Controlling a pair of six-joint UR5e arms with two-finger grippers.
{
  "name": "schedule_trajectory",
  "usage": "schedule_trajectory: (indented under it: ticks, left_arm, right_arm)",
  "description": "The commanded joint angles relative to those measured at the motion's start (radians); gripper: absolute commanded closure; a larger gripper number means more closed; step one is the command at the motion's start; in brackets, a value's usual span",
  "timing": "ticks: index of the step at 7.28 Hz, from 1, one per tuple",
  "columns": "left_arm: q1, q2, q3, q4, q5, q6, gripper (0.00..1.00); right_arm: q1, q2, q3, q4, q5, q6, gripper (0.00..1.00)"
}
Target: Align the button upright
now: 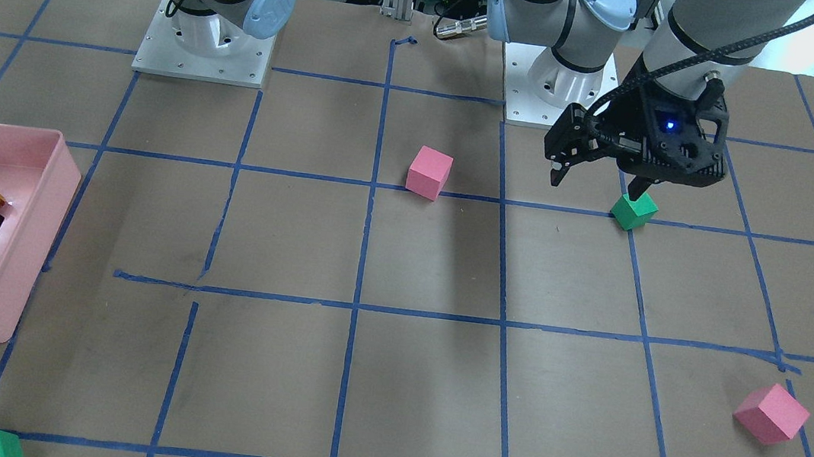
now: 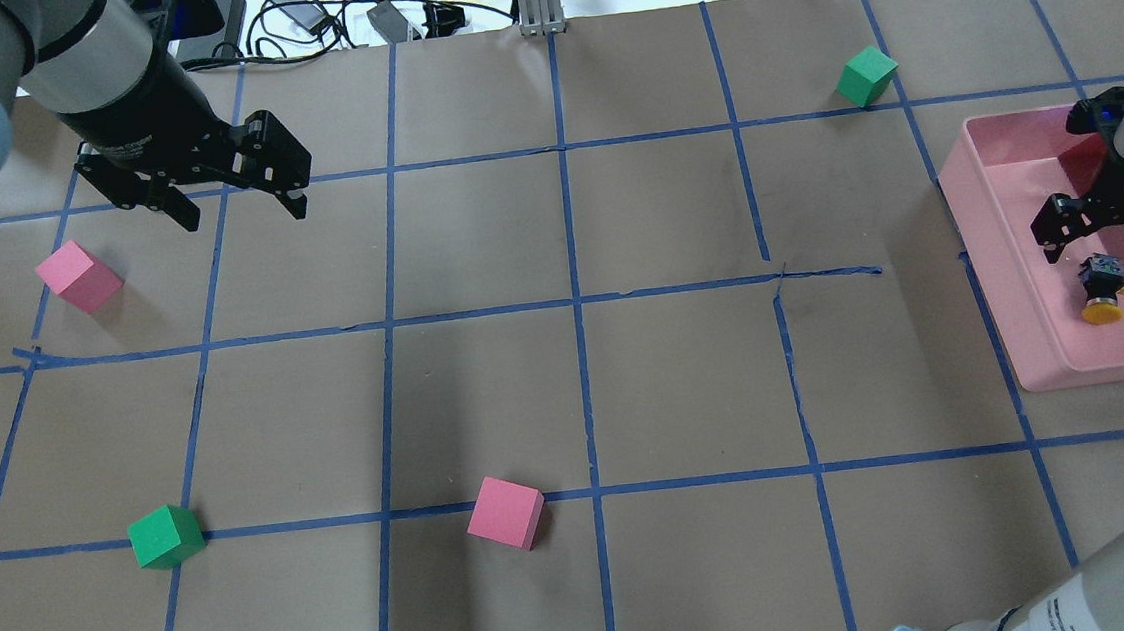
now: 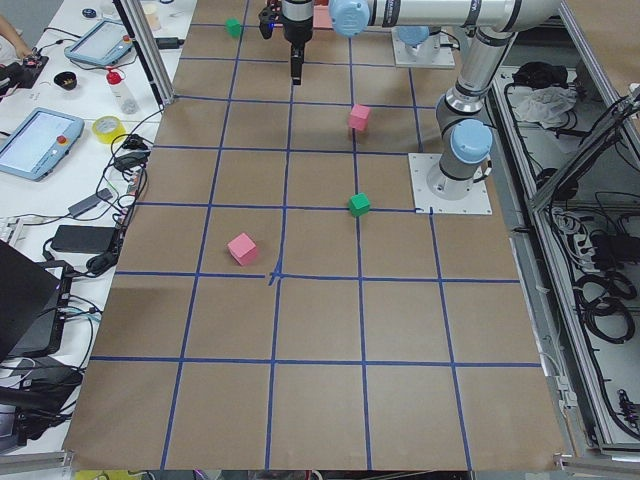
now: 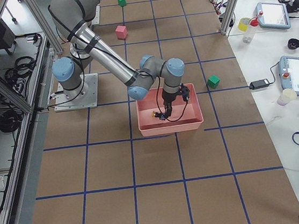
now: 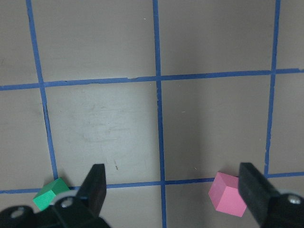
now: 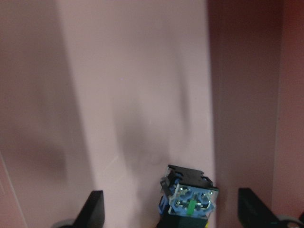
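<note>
Currently: button on its side in the pink bin, right gripper spread open over it.

Pink bin (image 2: 984, 262) holds only the button (image 2: 1102, 288), which lies tipped over on the bin floor, well inside the walls. Its yellow cap points to the bin's robot-side wall, its boxy base to the far wall. Right gripper (image 2: 1103, 241) hangs inside the bin just past the button's base, fingers wide apart, gripping nothing. In the right wrist view the base's blue and green underside sits between the fingertips. Left gripper (image 2: 232, 196) is well apart from the bin, above the table, fingers wide, nothing held. A green cube (image 2: 866, 76) is near the bin's far corner. Print on the arms is too small to read.
</note>
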Motion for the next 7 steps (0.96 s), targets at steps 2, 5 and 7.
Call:
schedule_trajectory:
  ticks: [2, 5, 7]
  left_arm:
    - [-0.001, 0.002, 0.0, 0.0, 0.0, -0.002, 0.0]
    - [-0.001, 0.002, -0.002, 0.0, 0.003, 0.0, 0.0]
    - [-0.001, 0.002, -0.002, 0.0, 0.001, 0.0, 0.0]
  right_arm:
    - [0.0, 0.02, -0.004, -0.041, -0.009, 0.0, 0.0]
    - [0.0, 0.028, -0.004, -0.07, -0.009, 0.005, 0.0]
    - [0.0, 0.028, -0.004, -0.07, -0.009, 0.003, 0.0]
